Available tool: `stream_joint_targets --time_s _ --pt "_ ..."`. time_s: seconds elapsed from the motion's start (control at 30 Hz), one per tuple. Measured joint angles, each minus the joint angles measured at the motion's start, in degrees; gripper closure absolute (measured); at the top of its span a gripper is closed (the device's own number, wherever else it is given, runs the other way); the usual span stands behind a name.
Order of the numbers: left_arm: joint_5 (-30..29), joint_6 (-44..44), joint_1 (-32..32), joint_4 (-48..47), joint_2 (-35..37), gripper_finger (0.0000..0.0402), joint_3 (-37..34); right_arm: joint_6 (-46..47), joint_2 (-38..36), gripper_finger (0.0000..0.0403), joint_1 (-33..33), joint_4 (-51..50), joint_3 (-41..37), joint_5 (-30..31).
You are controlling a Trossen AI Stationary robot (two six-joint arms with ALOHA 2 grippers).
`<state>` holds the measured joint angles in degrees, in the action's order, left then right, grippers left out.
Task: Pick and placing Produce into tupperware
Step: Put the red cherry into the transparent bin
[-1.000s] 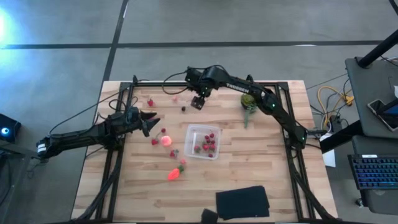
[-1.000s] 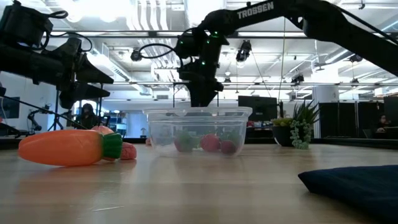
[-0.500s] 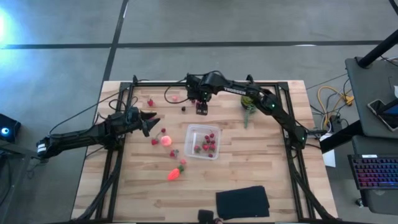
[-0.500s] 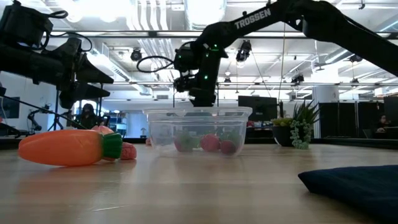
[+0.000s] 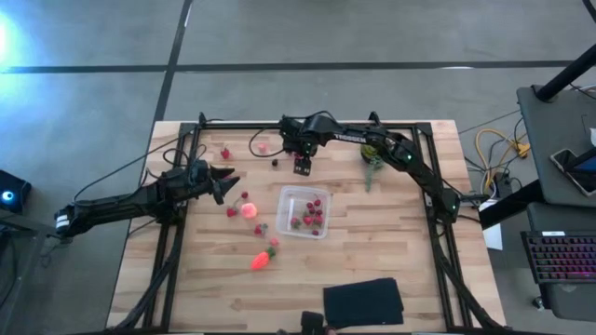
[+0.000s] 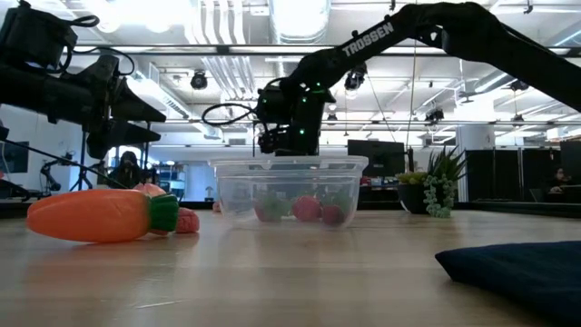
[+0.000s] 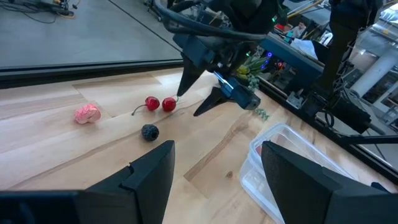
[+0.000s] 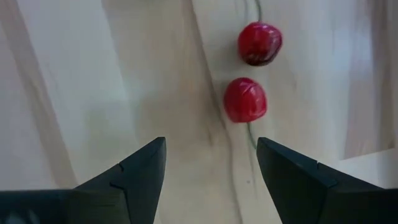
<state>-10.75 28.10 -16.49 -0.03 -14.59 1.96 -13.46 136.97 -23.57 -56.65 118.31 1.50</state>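
The clear tupperware (image 5: 305, 212) sits mid-table with several red berries inside (image 6: 307, 210). My right gripper (image 8: 211, 180) is open and points down just above two red cherries (image 8: 245, 99) at the far middle of the table (image 5: 300, 165). A dark berry (image 7: 149, 132) and a pink berry (image 7: 87, 113) lie close by. The pink-orange fruit (image 5: 249, 210) and the orange carrot piece (image 5: 263, 258) lie left of the tupperware, with loose berries (image 5: 224, 154) around. My left gripper (image 5: 223, 180) is open and hovers at the left, touching nothing.
A spiky green plant (image 5: 372, 154) stands at the far right, beside my right arm. A black folded cloth (image 5: 363, 302) lies at the near edge. The table's dark frame rails (image 5: 177, 242) run along both sides. Bare wood shows to the right of the tupperware.
My right arm has lowered, and its gripper has come down and slightly toward the near edge, over the two cherries, staying open. My left arm and all the produce have kept still.
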Motion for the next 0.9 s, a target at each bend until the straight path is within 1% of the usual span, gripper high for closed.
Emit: stream_joint_targets --time_s 0.2,0.37,0.9 --pt "0.0 0.0 0.0 0.0 0.0 0.0175 0.0 -3.9 0.0 0.0158 -0.1 5.6 -0.4 0.0" --pt "0.0 0.0 0.0 0.0 0.0 0.0175 0.0 -4.0 0.0 0.0158 -0.1 8.0 -0.2 0.0" --pt "0.0 0.0 0.0 0.0 0.0 0.0175 0.0 -2.0 2.5 0.0159 -1.1 7.3 -0.8 0.0"
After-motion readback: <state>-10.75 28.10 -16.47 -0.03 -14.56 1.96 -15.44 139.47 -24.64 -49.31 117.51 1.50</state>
